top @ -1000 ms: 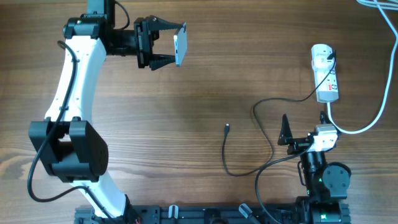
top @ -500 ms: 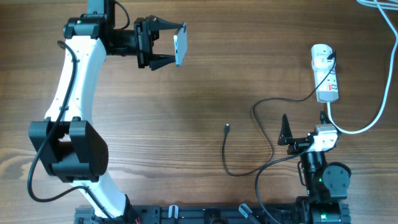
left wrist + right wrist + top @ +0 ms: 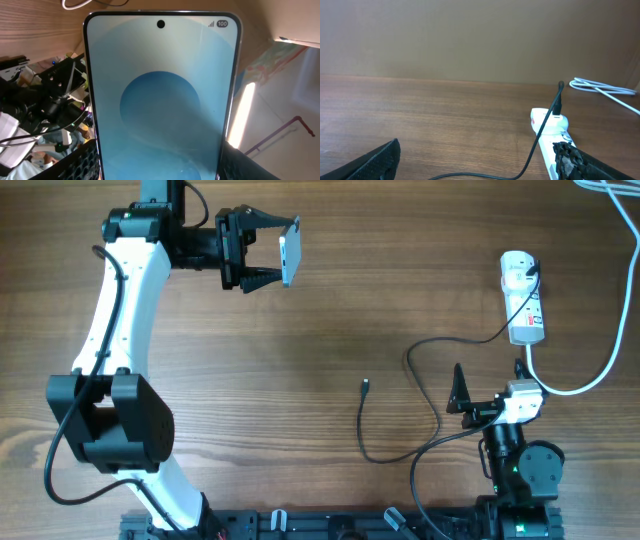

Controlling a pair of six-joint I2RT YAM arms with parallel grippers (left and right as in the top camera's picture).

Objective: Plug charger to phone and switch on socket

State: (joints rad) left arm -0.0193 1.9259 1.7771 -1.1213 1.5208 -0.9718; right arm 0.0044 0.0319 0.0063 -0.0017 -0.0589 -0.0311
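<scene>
While my left gripper [image 3: 281, 252] clamps the phone [image 3: 291, 242] edge-up overhead, the charger [image 3: 366, 386] tip lies mid-table, near my right gripper [image 3: 459, 394]. Left wrist: screen fills view, port unseen. Right wrist: fingers spread wide, socket [image 3: 554, 137] ahead; I should pinch the tip squarely.

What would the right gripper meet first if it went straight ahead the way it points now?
Probably the charger cable, which crosses the table just ahead of the open right gripper. The socket lies slightly right of that line. Height is unclear, so it might pass over.
</scene>
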